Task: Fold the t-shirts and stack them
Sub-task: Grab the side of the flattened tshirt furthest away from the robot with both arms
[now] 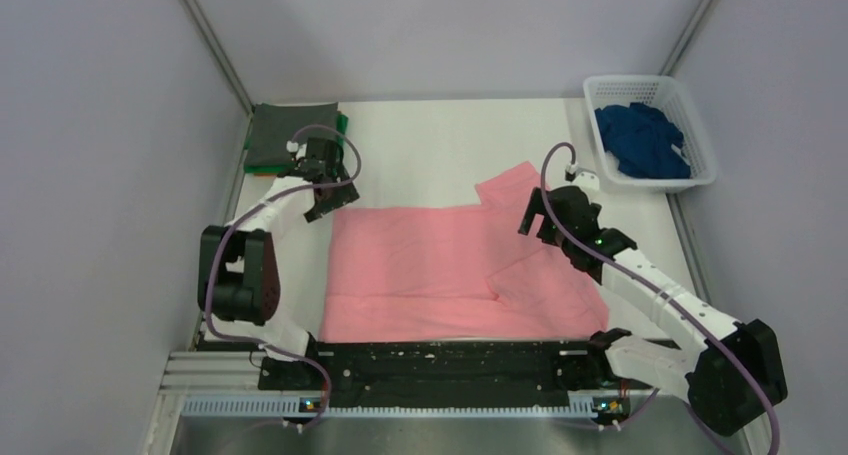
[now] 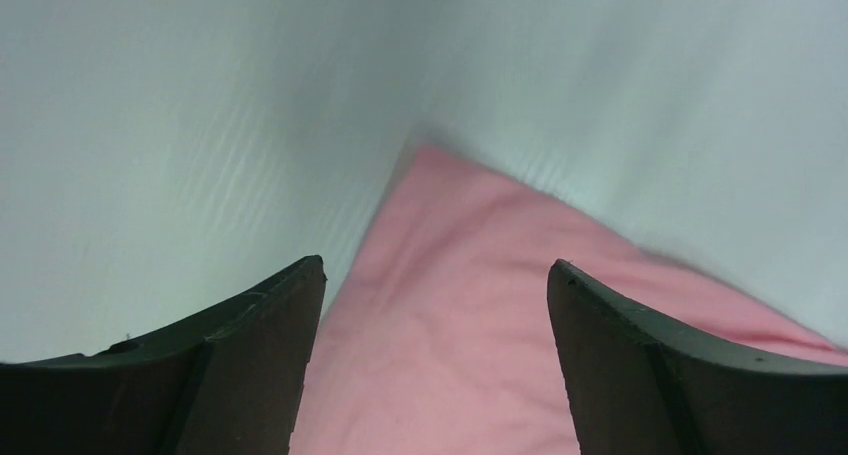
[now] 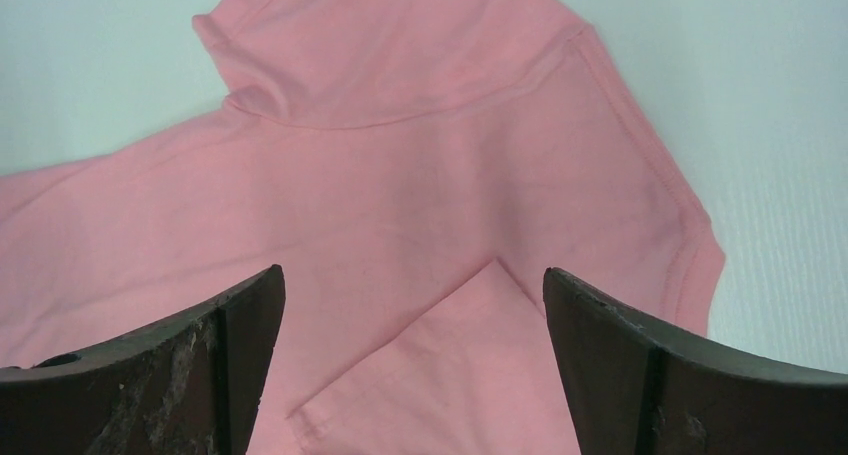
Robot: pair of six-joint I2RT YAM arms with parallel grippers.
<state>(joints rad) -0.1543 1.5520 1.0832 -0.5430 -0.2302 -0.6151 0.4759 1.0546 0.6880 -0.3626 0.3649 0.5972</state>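
A salmon-pink t-shirt (image 1: 430, 270) lies spread flat in the middle of the table. One sleeve (image 1: 510, 187) points to the back right, and a folded flap (image 3: 470, 355) lies over its right part. My left gripper (image 1: 328, 203) hangs open just above the shirt's back left corner (image 2: 450, 305), with nothing between its fingers (image 2: 437, 263). My right gripper (image 1: 535, 220) is open over the shirt's right side near the sleeve, and the jaws (image 3: 413, 270) are empty. A dark blue t-shirt (image 1: 645, 140) lies crumpled in the basket. A folded grey t-shirt (image 1: 290, 135) tops a pile with green (image 1: 343, 125) and orange (image 1: 262, 169) edges showing.
The white lattice basket (image 1: 650, 80) stands at the back right corner. The folded pile sits at the back left, close behind my left gripper. Grey walls close in the table on the left, back and right. A black rail (image 1: 440, 370) with both arm bases runs along the near edge.
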